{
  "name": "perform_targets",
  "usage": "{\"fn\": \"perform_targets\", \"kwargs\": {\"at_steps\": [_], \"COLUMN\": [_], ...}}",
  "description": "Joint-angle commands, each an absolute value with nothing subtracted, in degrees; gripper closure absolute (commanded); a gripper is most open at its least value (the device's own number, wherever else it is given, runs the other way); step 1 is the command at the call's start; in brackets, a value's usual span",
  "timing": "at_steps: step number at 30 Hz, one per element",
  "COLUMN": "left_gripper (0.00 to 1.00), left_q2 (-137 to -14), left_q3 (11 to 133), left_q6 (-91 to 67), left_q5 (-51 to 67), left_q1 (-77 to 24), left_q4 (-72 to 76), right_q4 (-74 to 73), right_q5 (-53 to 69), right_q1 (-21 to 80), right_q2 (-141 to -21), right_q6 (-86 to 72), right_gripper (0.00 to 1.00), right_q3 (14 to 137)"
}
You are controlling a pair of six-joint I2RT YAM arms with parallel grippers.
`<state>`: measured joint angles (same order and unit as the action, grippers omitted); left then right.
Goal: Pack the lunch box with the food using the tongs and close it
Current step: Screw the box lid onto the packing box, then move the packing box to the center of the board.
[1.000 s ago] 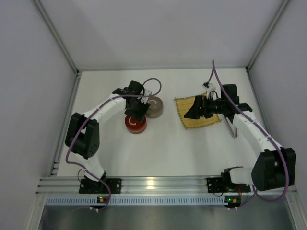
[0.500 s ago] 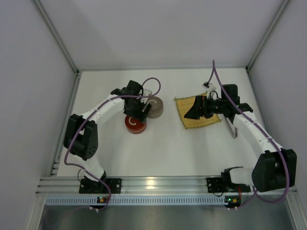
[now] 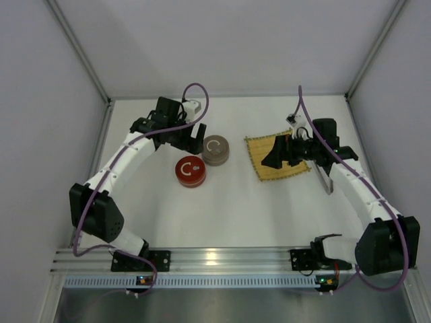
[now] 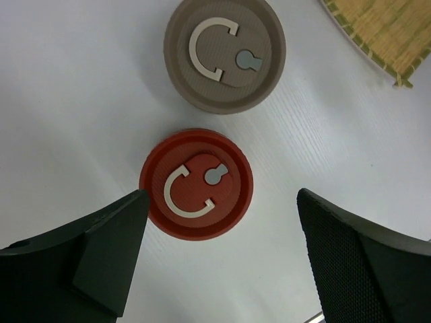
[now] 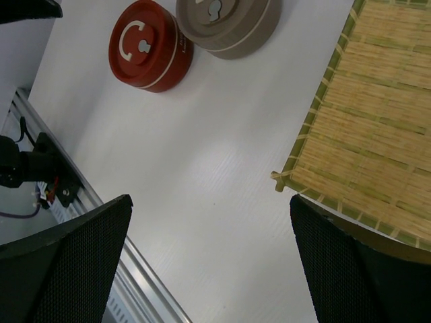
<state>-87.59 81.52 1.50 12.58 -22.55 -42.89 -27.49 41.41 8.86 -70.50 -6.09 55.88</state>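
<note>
The left gripper (image 4: 222,198) hangs raised with its jaws spread wide and nothing between them. Below it the red round box (image 4: 196,184) sits lidded on the table (image 3: 236,208), with the grey-brown round box (image 4: 225,54) just beside it across a narrow gap. The right gripper (image 5: 209,202) is likewise spread and empty, over the left part of the bamboo mat (image 5: 377,114). The tongs (image 3: 328,182) lie by the mat's right edge, partly under the right arm.

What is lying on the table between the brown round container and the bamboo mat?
Nothing: only bare white table separates the brown round container from the bamboo mat, as the left wrist view shows; the top view agrees.
</note>
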Motion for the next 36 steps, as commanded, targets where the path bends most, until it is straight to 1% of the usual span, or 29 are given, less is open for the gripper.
{"fn": "perform_targets", "kwargs": {"at_steps": [1,2,4,6,8,9,11,12,15,17,22,25,26,28,32,36], "left_gripper": [0.07,0.11,0.16,0.24,0.28,0.34,0.38,0.39,0.4,0.43,0.44,0.5,0.54,0.58,0.62,0.69], "left_q2": [-92.8,-94.4,-99.3,-103.7,-106.3,-109.3,-112.0,-114.3,-117.2,-118.6,-122.9,-124.4,-124.5,-124.9,-123.3,-120.5], "left_q3": [85.3,86.5,90.5,92.4,94.7,95.9,99.0,99.8,101.1,102.2,104.4,104.8,104.6,103.7,99.3,95.0], "left_q6": [0.3,0.2,-2.5,-2.5,-2.7,-2.7,-2.9,-3.2,-3.1,-3.1,-3.3,-2.7,-2.5,-1.6,1.0,4.8], "left_q5": [11.4,12.5,13.7,15.4,15.3,14.9,13.9,13.6,13.3,13.5,12.9,13.9,14.5,16.3,19.1,24.7], "left_q1": [-21.8,-21.5,-20.7,-20.5,-20.5,-20.5,-20.3,-20.2,-19.8,-19.8,-19.6,-19.5,-19.5,-19.4,-19.5,-19.5], "left_q4": [-37.5,-37.0,-35.3,-33.3,-30.8,-30.7,-30.5,-30.2,-28.0,-27.4,-27.7,-28.3,-28.5,-29.6,-30.1,-32.2], "right_q4": [-27.8,-28.0,-28.8,-29.2,-30.0,-30.1,-30.8,-31.0,-31.2,-31.1,-30.8,-30.9,-31.0,-31.6,-32.1,-32.1], "right_q5": [38.9,38.7,38.2,37.9,37.6,37.5,37.7,37.8,38.1,38.4,38.9,39.1,39.1,39.0,39.0,39.5], "right_q1": [7.7,7.8,7.7,7.7,7.6,7.6,7.5,7.4,7.4,7.2,7.3,7.2,7.1,6.9,6.8,6.6], "right_q2": [-69.9,-69.9,-69.6,-69.4,-69.2,-69.2,-69.4,-69.5,-70.0,-70.4,-71.4,-71.3,-71.2,-70.9,-70.5,-70.6], "right_q6": [-3.7,-3.4,-2.8,-2.4,-1.8,-1.4,-1.1,-1.1,-0.9,-0.9,-1.1,-0.9,-0.6,-0.5,-0.5,-0.5], "right_gripper": [0.01,0.01,0.01,0.01,0.01,0.01,0.01,0.01,0.01,0.01,0.01,0.01,0.01,0.01,0.01,0.0], "right_q3": [57.6,57.7,57.7,57.7,57.7,57.7,57.7,57.7,57.7,57.5,57.4,57.4,57.4,57.5,57.7,57.7]}}
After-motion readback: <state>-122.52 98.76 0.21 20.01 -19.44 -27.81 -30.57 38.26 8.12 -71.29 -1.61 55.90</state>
